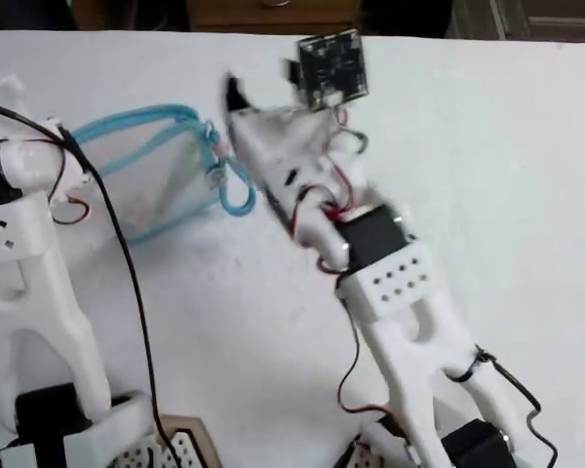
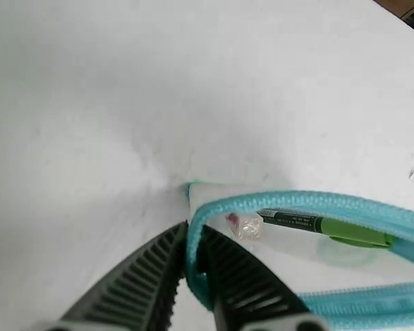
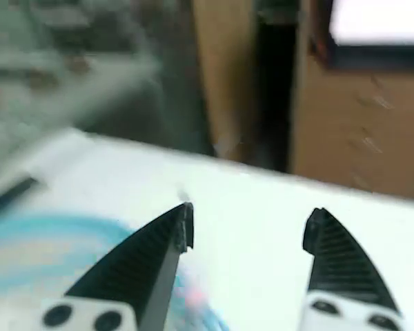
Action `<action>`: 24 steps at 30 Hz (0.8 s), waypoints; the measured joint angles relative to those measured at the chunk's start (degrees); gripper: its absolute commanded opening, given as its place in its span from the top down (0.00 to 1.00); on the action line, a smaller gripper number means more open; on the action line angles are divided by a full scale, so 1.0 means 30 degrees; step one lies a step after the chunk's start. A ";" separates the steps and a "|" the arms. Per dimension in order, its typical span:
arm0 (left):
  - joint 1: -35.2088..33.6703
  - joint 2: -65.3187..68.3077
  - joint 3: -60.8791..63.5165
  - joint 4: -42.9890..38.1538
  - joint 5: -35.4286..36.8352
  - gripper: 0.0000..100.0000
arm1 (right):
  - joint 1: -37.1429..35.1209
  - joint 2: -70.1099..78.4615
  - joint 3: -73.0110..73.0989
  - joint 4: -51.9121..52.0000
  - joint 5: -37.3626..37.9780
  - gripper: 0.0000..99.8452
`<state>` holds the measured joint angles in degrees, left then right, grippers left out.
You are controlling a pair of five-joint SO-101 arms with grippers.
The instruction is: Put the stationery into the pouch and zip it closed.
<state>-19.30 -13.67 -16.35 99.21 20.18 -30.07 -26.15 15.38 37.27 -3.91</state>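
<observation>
Pouch (image 1: 146, 180) lies upper left in the high view with a green pen (image 2: 324, 225) already inside, left gripper (image 2: 194, 238) clenched on its edge, right gripper (image 3: 252, 227) spread wide nearby; zipping apparently remains.

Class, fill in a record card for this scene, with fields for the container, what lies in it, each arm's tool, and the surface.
Container: translucent pouch with a teal zip edge, lying on the table
Contents: green pen and a small clear item beside its tip
Left arm: left tool shut on the pouch's teal edge
Right arm: right tool open, holding nothing, over the table by the pouch
Surface: white table
</observation>
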 measured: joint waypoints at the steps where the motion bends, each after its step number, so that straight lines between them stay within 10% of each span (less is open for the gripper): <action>1: 0.0000 0.0000 0.0000 0.0000 0.0000 0.98 | 0.0147 0.0000 0.0440 0.0879 0.0821 0.75; 6: 0.0000 0.0000 0.0000 0.0000 0.0000 0.98 | 0.0264 0.0000 0.4923 0.0996 0.3311 0.75; 14: 0.0000 0.0000 0.0000 0.0000 0.0000 0.98 | -0.0264 0.0000 1.2777 -0.7971 0.3663 0.75; 24: 0.0000 0.0000 0.0000 0.0000 0.0000 0.98 | -0.2432 0.0381 1.3363 -1.1604 0.3663 0.75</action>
<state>-19.30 -13.67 -16.35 99.21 20.18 -37.36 -25.01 55.47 2.46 7.08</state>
